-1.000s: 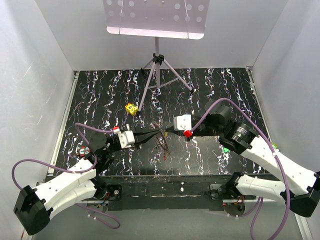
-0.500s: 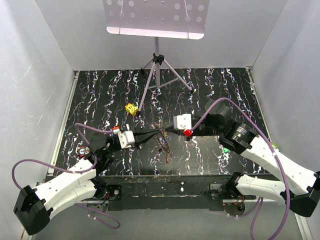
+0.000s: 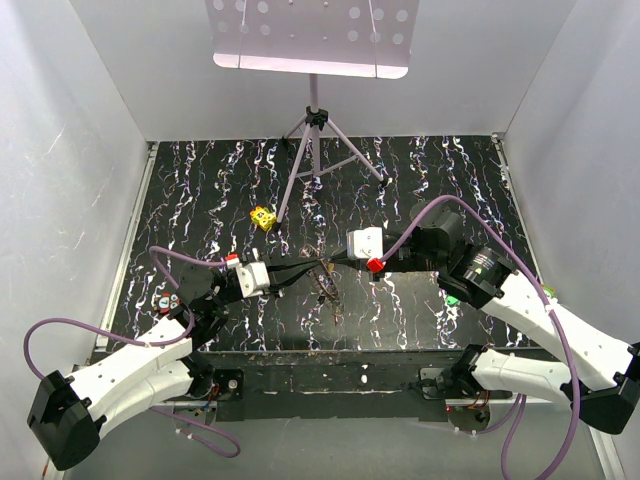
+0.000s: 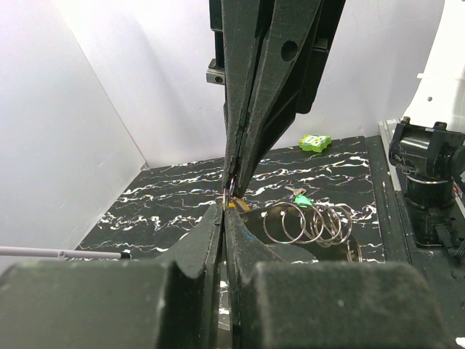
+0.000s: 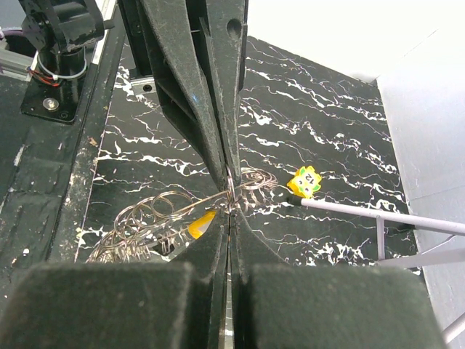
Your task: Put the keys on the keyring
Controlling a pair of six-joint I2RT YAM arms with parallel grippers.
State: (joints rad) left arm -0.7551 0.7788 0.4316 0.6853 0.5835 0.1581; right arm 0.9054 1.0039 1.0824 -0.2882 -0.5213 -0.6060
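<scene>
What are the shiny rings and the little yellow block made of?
The cluster of thin silvery rings looks like polished metal wire: bright glints. The small yellow cube with dark marks looks matte, maybe plastic or foam; hard to tell.

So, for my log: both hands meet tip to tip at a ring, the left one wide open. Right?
No. The left hand is shut, as the left wrist view shows; it does meet the right hand tip to tip at the ring.

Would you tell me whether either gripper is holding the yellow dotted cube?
No, the yellow cube lies on the table at the foot of a tripod leg.
</scene>
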